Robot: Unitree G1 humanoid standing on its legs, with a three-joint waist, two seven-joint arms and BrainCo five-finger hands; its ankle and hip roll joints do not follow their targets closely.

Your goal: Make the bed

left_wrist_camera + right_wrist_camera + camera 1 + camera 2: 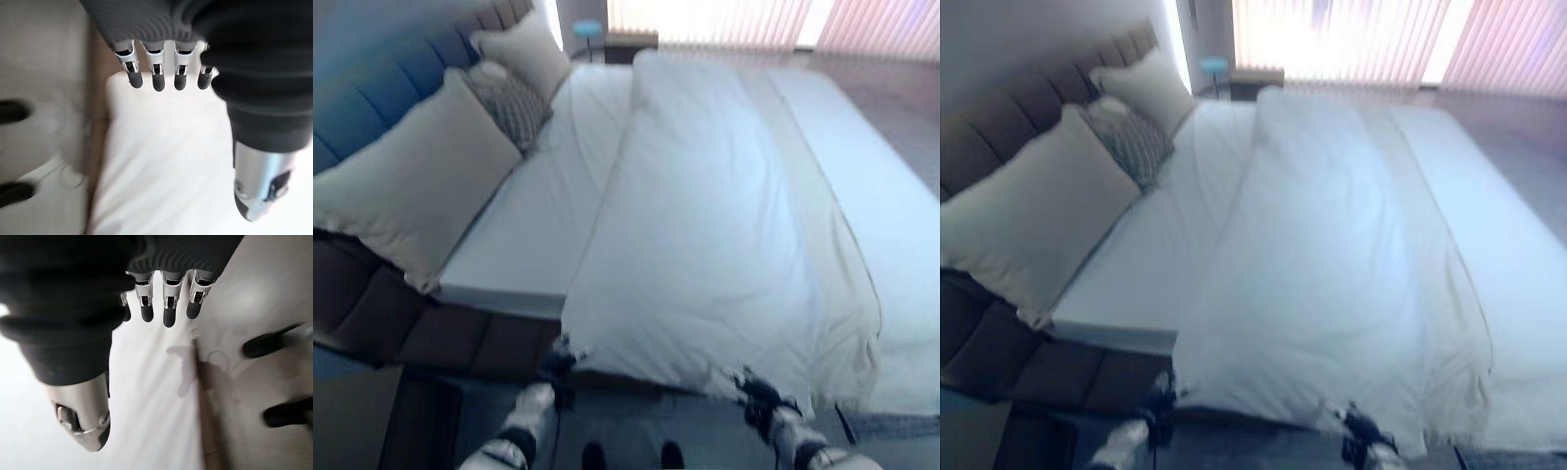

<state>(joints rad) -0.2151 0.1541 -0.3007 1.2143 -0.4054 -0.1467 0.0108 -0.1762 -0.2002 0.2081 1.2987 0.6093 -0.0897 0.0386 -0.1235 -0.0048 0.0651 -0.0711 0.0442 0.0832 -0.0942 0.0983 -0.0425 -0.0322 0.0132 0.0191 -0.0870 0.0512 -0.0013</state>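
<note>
Two hands, left hand (pixel 558 364) and right hand (pixel 759 394), hover open-fingered at the bed's (pixel 524 250) near edge, gripping nothing. The duvet (pixel 705 245) lies bunched mid-bed; a one-sided grab could drag it crooked.

Bed (pixel 533 235): dark padded headboard along its left edge, white sheet bare beside it. White duvet (pixel 705 245) lies folded back on itself as a long thick band from near edge to far edge, centre of bed, smooth with faint creases; its near end hangs over the near edge. 2 large cream pillows (pixel 406 186) and (pixel 524 49) lean on the headboard, 1 grey patterned cushion (pixel 509 103) between them.
</note>
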